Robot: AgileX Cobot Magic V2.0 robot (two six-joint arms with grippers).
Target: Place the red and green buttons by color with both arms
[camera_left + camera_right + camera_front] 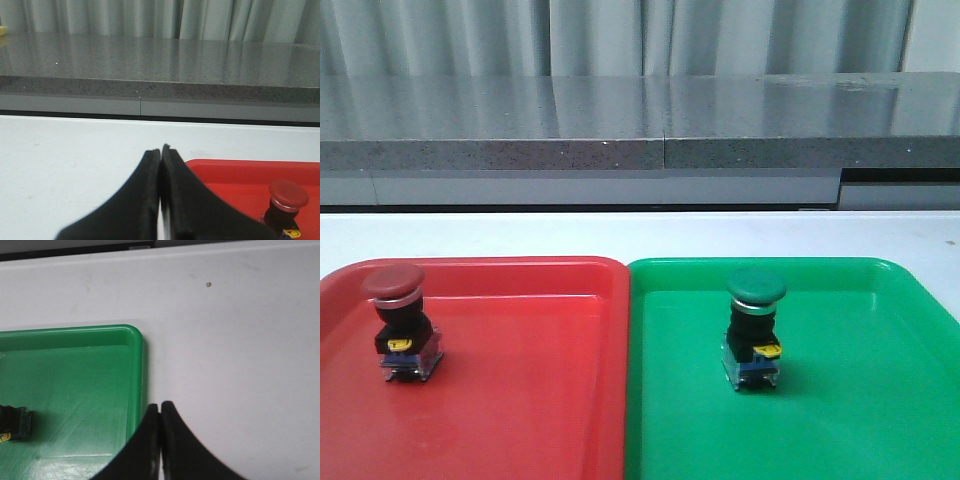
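Red button (400, 320) upright, left of frame in red tray (540, 400); green button (754, 328) mid-right in green tray (880, 400), looks sorted. I see left claw (161, 149) and right claw (160, 406) closed, empty, apart from both

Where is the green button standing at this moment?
In the front view, the green button stands upright inside the green tray, on the right side, next to the red tray.
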